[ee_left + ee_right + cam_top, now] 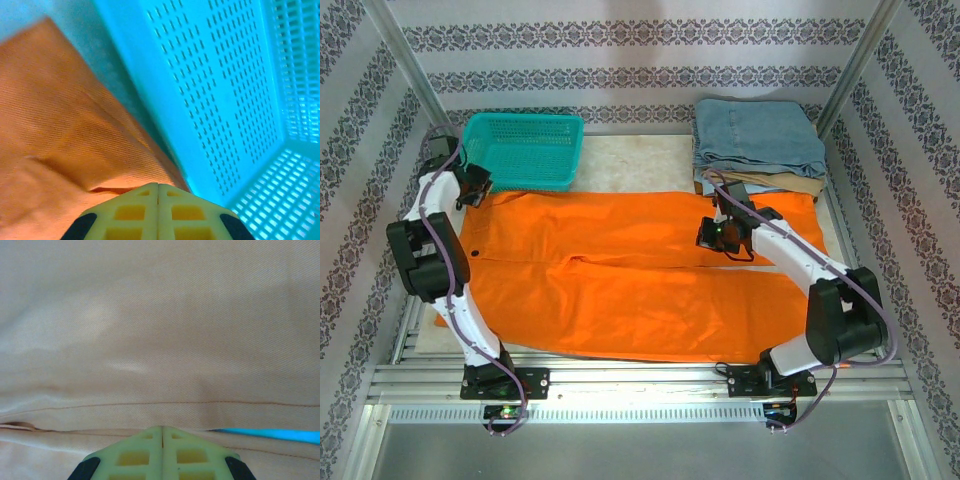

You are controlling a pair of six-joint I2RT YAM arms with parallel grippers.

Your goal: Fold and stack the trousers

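Risks first. The left gripper (472,188) sits at the far left corner of the trousers (620,290), hard by the near wall of the teal basket (525,178). In its wrist view the yellow pads meet along a thin line, with a crease of orange cloth at the tip. So it is closed, but I cannot tell whether any cloth is pinched between the pads. If that corner gets lifted or swung from here, fingers or cloth could catch the basket wall and drag it along, since there is very little room there.

The right gripper (718,240) is above the far leg, toward its hem end, with its pads closed together over the fabric. Again I cannot tell whether anything is caught. Just beyond it lies the stack — the light blue denim pair (760,135) on top of the tan pair (780,184). The orange hem seems to touch that stack, so a pull leftward could tug the tan pair out of line. If one side holds and the other slips, the fold would likely come over skewed and the soft cloth would bunch.

The trousers themselves are bright orange and plain. They are spread flat across most of the table (640,160), waist to the left, with both legs running right side by side and a thin line between them. They are mostly smooth with a few shallow wrinkles, and the near edge lies close to the front rail. No fold made yet.
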